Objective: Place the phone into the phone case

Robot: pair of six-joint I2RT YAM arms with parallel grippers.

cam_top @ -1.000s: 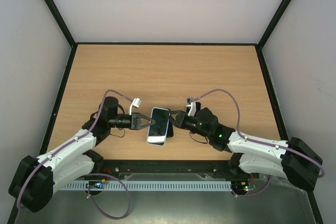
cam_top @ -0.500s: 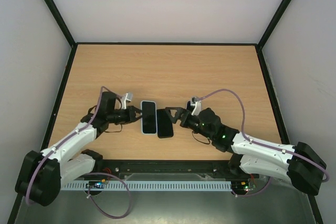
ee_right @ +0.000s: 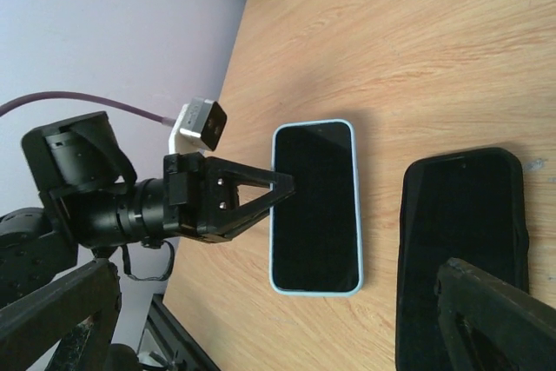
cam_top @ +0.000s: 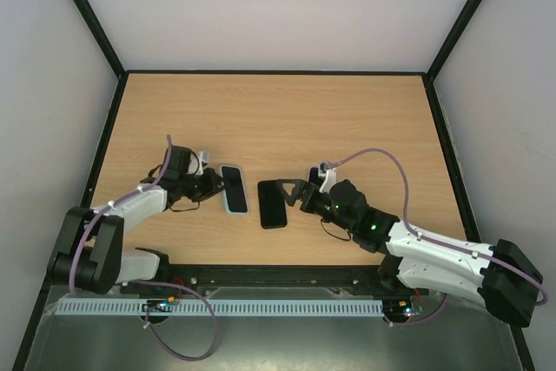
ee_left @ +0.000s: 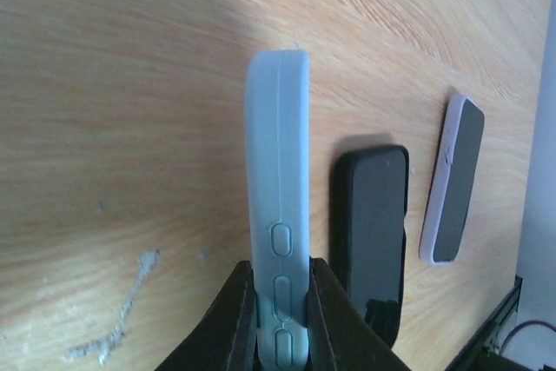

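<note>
My left gripper (cam_top: 215, 185) sits at 9 o'clock of everything else, jaws clamped on the long edge of the pale-blue phone (cam_top: 233, 189), one finger on each face just by the side buttons. The phone is held tilted, its gripped edge raised off the table (cam_top: 287, 119), with a strip of bare wood between it and the black case (cam_top: 273, 204), which rests flat at its 3 o'clock with the hollow facing up, as far as I can judge. My right gripper (cam_top: 284, 191) hovers at the case's 3 o'clock edge with its jaws spread wide and holding nothing. To do this well, I judge I should carry the phone toward 3 o'clock, square its long sides to the case, tip one long edge under the lip first and then press the rest down. My right fingers should brace the case's far edge so it cannot skid. My pinch sits on the edge that must seat, so I expect to regrip. A second ago the phone was held slanted over the case, and half a second ago the two touched side by side; now they are apart, and my left arm has drawn back toward 9 o'clock
</note>
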